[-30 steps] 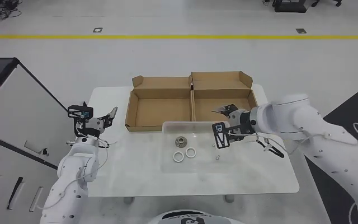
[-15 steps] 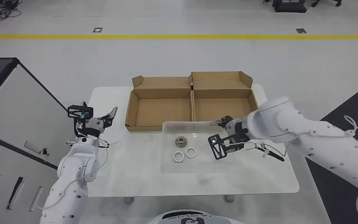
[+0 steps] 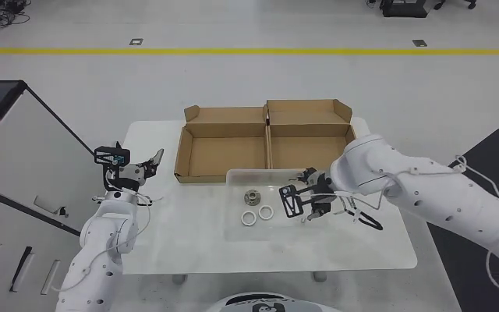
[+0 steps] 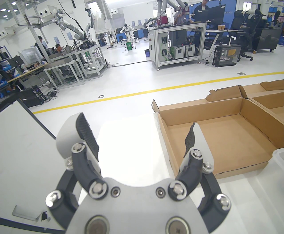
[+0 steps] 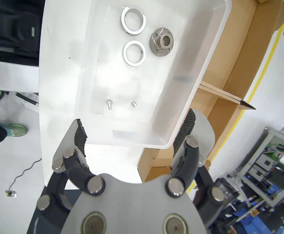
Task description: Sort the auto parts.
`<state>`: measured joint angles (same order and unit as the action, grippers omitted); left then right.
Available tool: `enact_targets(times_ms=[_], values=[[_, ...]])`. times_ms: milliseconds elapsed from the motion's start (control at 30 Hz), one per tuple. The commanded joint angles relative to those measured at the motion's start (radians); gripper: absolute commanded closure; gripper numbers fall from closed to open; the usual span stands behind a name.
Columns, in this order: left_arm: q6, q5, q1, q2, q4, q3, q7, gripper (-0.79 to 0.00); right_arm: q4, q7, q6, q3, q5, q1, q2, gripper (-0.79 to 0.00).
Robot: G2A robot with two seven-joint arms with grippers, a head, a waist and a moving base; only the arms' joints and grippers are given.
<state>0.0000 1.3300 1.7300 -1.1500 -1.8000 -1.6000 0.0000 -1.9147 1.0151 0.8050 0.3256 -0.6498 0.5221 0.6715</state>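
Right gripper (image 5: 135, 122) shifted over bin (image 5: 197, 73), open | left gripper (image 4: 138, 124) open

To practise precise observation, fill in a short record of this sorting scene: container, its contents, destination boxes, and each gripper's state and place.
Container: clear plastic bin on the white table
Contents: two silver metal rings, one grey flanged metal hub, two small silver screws
Boxes: two open brown cardboard boxes, side by side behind the bin
Right gripper: open, holding nothing, over the bin's end near the screws
Left gripper: open, holding nothing, at the table's left edge, apart from the bin
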Motion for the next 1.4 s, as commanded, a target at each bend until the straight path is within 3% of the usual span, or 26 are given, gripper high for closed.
enact_targets(times_ms=[0, 267, 500, 567, 833, 933, 1000, 1100, 1367], values=[[0.0, 0.0, 0.0, 0.0, 0.0, 0.0, 0.0, -0.785, 0.011, 0.03, -0.031, -0.017, 0.049, -0.014, 0.01, -0.785], [0.0, 0.0, 0.0, 0.0, 0.0, 0.0, 0.0, -0.785, 0.071, 0.084, -0.14, -0.045, 0.131, -0.044, 0.057, -0.785], [0.0, 0.0, 0.0, 0.0, 0.0, 0.0, 0.0, -0.785, 0.108, 0.124, -0.141, -0.06, 0.136, -0.039, 0.086, -0.785], [0.0, 0.0, 0.0, 0.0, 0.0, 0.0, 0.0, -0.785, 0.118, 0.137, -0.137, -0.063, 0.131, -0.035, 0.089, -0.637], [0.0, 0.0, 0.0, 0.0, 0.0, 0.0, 0.0, -0.785, 0.125, 0.137, -0.137, -0.072, 0.102, -0.024, 0.088, -0.662], [0.0, 0.0, 0.0, 0.0, 0.0, 0.0, 0.0, -0.785, 0.125, 0.135, -0.135, -0.065, 0.098, -0.016, 0.086, -0.588], [0.0, 0.0, 0.0, 0.0, 0.0, 0.0, 0.0, -0.785, 0.117, 0.136, -0.136, -0.067, 0.094, -0.007, 0.084, -0.471], [0.0, 0.0, 0.0, 0.0, 0.0, 0.0, 0.0, -0.785, 0.113, 0.133, -0.133, -0.071, 0.088, 0.004, 0.079, -0.388], [0.0, 0.0, 0.0, 0.0, 0.0, 0.0, 0.0, -0.785, 0.099, 0.129, -0.129, -0.081, 0.078, 0.023, 0.062, -0.372]])
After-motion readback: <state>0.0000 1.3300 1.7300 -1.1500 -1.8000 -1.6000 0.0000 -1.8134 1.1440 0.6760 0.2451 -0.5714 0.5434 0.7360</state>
